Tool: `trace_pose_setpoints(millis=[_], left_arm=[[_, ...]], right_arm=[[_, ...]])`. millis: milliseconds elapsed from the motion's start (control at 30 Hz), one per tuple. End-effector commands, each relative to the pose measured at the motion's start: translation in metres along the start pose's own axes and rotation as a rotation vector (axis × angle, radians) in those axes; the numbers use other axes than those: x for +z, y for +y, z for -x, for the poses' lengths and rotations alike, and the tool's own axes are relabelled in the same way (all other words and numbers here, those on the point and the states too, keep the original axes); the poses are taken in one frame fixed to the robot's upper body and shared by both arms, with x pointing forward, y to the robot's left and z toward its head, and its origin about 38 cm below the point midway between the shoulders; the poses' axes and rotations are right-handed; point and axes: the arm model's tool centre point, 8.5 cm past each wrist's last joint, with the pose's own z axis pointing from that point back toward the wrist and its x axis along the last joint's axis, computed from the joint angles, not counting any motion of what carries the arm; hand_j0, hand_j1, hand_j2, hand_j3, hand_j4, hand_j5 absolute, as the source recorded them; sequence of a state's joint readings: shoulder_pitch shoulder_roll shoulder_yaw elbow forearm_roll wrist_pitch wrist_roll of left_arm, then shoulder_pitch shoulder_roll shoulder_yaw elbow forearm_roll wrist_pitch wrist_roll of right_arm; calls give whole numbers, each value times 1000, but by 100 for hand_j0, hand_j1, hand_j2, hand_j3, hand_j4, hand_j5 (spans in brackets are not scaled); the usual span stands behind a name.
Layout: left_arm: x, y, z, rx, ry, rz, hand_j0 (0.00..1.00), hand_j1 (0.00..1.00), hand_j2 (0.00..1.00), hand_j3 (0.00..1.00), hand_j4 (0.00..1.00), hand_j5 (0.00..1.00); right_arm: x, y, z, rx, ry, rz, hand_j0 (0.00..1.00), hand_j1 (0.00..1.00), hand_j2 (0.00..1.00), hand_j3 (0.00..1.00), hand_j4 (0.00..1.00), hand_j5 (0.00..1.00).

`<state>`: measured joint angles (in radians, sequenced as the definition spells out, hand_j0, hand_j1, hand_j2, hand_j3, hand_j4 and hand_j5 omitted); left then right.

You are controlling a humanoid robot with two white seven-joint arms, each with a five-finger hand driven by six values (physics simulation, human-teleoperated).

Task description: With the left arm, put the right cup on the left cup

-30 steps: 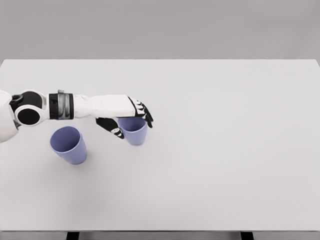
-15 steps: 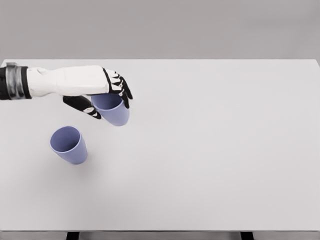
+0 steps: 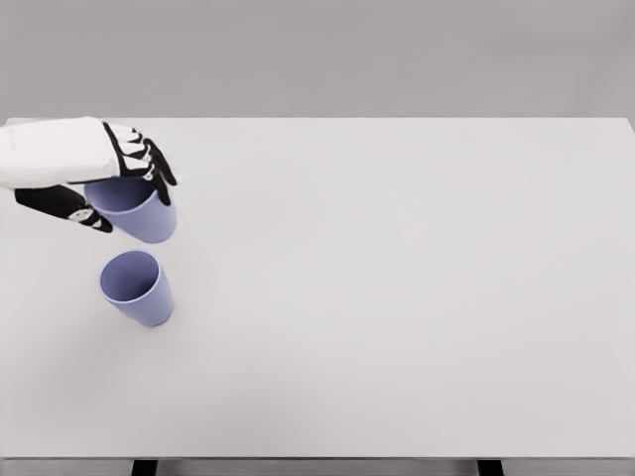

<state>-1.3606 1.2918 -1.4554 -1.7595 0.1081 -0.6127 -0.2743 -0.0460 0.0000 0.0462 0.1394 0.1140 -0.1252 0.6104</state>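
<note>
Two matching lavender-blue cups are in the head view. One cup (image 3: 137, 288) stands upright on the white table (image 3: 397, 297) at the left, its mouth open upward. My left hand (image 3: 109, 188) holds the other cup (image 3: 141, 213) by its rim, lifted above the table. The held cup hangs behind and slightly right of the standing one, with a gap between them. Fingers curl over the far side of the rim and the thumb (image 3: 69, 206) presses the near side.
The white table spreads wide to the right and front. A grey wall stands behind its far edge. The right arm does not show.
The left hand has lifted the cup off the table and carried it left and up, from right of the standing cup to just behind and above it.
</note>
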Motion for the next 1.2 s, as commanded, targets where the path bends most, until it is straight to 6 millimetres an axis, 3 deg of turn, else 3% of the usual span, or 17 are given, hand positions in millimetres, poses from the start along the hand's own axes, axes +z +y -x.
trace_pose_setpoints(millis=[0, 67, 433, 1167], left_arm=[[19, -4, 3, 12, 47, 23, 53, 53, 53, 53, 53, 53], [25, -9, 4, 20, 63, 51, 53, 53, 53, 53, 53, 53], [19, -38, 4, 85, 50, 108, 53, 53, 53, 53, 53, 53], [21, -38, 4, 86, 53, 100, 54, 54, 54, 54, 54, 54]], right_arm=[[0, 0, 0, 2, 1, -1, 100, 100, 100, 100, 100, 100], [0, 0, 0, 1, 0, -1, 100, 100, 100, 100, 100, 100], [0, 0, 0, 1, 0, -1, 100, 100, 100, 100, 100, 100], [0, 0, 0, 1, 0, -1, 100, 100, 100, 100, 100, 100]])
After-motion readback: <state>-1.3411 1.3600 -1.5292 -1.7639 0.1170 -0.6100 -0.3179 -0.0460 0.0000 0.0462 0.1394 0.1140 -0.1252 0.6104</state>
